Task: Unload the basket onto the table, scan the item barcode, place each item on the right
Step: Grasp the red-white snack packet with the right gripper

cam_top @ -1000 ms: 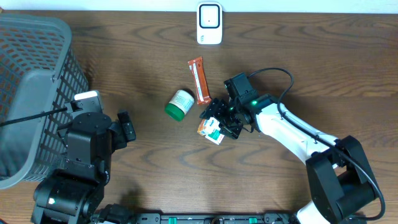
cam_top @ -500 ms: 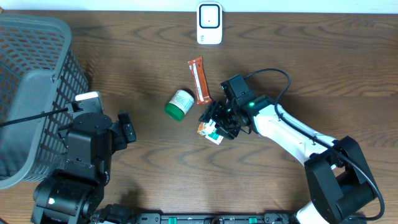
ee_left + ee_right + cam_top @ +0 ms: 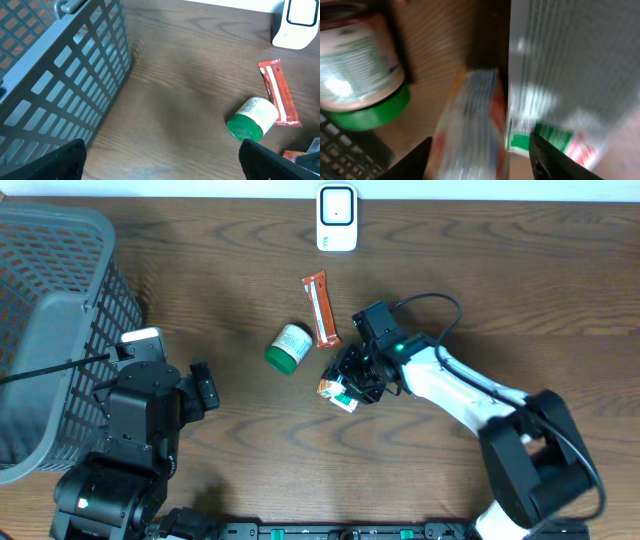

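While the wrist view is this blurred, treat the grip as unconfirmed.

- table (image 3: 520, 270): dark wood, everything sits on it.
- basket (image 3: 60, 300): far left, well apart from the work.
- My left gripper (image 3: 161, 162): jaws wide apart, holding nothing, parked beside the basket.
- My right gripper (image 3: 349, 378): down over the carton (image 3: 335, 393), jaws part-way apart and straddling it. I can't tell whether the pads touch it, so I can't tell if it's clamped.
- scanner (image 3: 337, 218): upright at the far edge of the table, well apart from the carton.
- bottle (image 3: 289, 347): on its side, green cap toward me, just beside the carton.
- snack bar (image 3: 318, 308): flat, its near end close to my right gripper.
- Carton: small, orange and white, on the table centre-right and skewed to the table edges.

Judgement on the step: securing the carton. Lift and presentation to the scanner are not done.

Risks:
- Carton sits nearly square to the jaws, but a corner pinch could twist it or squirt it out.
- A thin carton may crush if squeezed hard.
- The bottle can roll, so any sideways nudge sends it off.
- I can't see which face carries the barcode, so a wrong wrist angle at the scanner means no read.
- It's a long carry, and a weak grip could drop it.
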Robot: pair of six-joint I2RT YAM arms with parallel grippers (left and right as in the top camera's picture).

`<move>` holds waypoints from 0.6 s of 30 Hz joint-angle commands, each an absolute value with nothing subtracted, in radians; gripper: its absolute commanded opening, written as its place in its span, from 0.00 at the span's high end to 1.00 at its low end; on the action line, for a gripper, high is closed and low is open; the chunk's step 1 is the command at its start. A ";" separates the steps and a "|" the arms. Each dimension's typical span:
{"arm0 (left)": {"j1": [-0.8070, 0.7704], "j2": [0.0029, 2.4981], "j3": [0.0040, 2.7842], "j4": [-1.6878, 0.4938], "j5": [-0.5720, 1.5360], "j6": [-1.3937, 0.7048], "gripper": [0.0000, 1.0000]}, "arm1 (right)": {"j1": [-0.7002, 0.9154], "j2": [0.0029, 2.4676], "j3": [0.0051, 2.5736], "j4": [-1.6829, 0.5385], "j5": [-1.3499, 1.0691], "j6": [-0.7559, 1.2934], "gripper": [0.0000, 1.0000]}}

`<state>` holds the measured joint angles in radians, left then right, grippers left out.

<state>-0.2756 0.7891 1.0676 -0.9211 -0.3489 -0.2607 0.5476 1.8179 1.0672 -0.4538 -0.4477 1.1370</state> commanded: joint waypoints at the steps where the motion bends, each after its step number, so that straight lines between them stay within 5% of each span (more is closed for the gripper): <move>1: -0.270 0.785 1.079 -0.927 -0.351 -0.248 0.02 | 0.560 1.873 1.083 -0.437 -0.500 1.121 0.48; 7: -0.270 0.785 1.079 -0.927 -0.351 -0.248 0.02 | 0.560 1.876 1.083 -0.438 -0.499 1.118 0.53; 13: -0.270 0.785 1.079 -0.927 -0.351 -0.248 0.02 | 0.557 1.863 1.085 -0.458 -0.505 1.098 0.75; 18: -0.270 0.785 1.079 -0.927 -0.351 -0.248 0.02 | 0.556 1.863 1.085 -0.465 -0.506 1.076 0.75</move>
<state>-0.2756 0.7891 1.0676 -0.9215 -0.3462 -0.2607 0.5476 1.8576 1.0771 -0.4568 -0.5026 1.1061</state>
